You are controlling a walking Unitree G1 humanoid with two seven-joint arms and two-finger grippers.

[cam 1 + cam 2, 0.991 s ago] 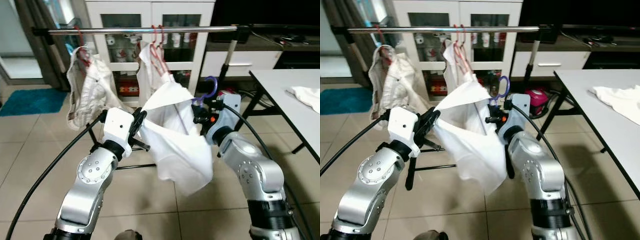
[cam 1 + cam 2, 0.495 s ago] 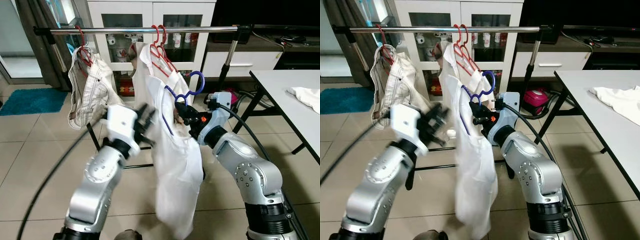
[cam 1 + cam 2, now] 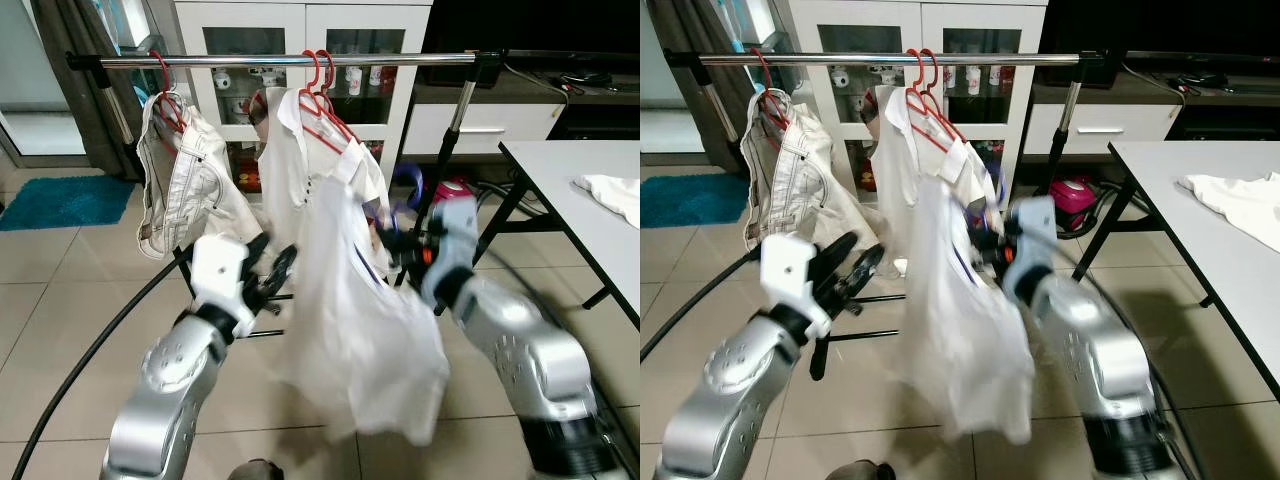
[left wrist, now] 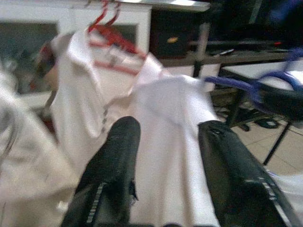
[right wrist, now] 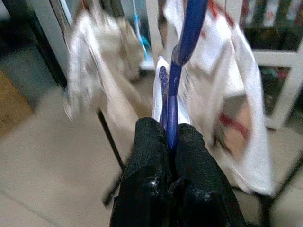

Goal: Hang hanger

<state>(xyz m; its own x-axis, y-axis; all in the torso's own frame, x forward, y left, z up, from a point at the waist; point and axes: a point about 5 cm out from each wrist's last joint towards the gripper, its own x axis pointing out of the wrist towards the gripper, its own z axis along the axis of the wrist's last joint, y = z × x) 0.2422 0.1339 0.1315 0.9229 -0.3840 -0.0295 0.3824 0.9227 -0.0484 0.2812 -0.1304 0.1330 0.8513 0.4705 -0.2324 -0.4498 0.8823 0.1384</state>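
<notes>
A blue hanger (image 5: 177,71) carries a white shirt (image 3: 370,320) that hangs loose in front of the clothes rail (image 3: 270,61). My right gripper (image 5: 166,137) is shut on the hanger's neck, below rail height and to the right of the garments on the rail; in the left eye view the right gripper (image 3: 400,245) is blurred by motion. My left gripper (image 3: 270,262) stands open just left of the shirt, holding nothing. In the left wrist view its fingers (image 4: 118,142) are spread, with the shirt beyond them.
On the rail hang red hangers (image 3: 320,85) with a white shirt (image 3: 280,160), and a beige garment (image 3: 180,185) further left. A white glass-door cabinet (image 3: 300,30) stands behind. A table (image 3: 570,170) with a white cloth (image 3: 612,192) is at the right.
My left gripper has let go of the shirt and drawn back to the left. The shirt now swings freely from the blue hanger, and my right arm has shifted right, blurred.
</notes>
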